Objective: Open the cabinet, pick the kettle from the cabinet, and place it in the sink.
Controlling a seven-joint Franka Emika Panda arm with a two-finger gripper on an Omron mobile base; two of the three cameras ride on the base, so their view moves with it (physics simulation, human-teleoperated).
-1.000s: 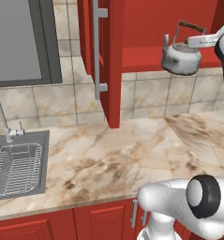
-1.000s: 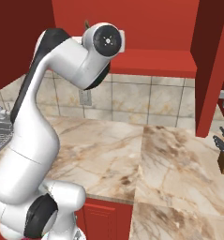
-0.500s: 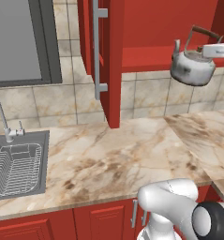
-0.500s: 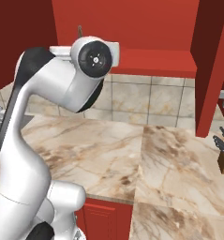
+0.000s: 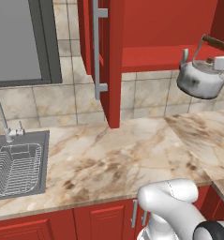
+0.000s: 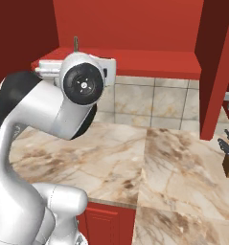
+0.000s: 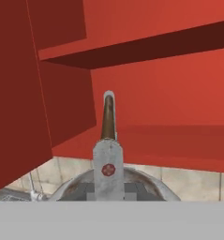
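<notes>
Small silvery-grey metal kettle (image 5: 200, 79) with arched dark-brown handle now hangs clear of the red wooden cabinet (image 5: 114, 56), further right and lower than a second ago, tilted, above the marble counter (image 5: 113, 164). Fingers (image 7: 108, 185) closed on its handle. Grey steel sink (image 5: 43, 164) sits well apart, far left.

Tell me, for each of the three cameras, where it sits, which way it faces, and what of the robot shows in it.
Left base view: behind the arm's left, facing the open red cabinet, grey steel sink and the lifted silvery kettle; white arm base at lower right.
Right base view: behind the arm's right, facing the cabinet shelf; the arm's elbow looms at left.
Hand view: on the hand, looking along the gripper over the kettle's handle.
Both base views share the marble counter.
</notes>
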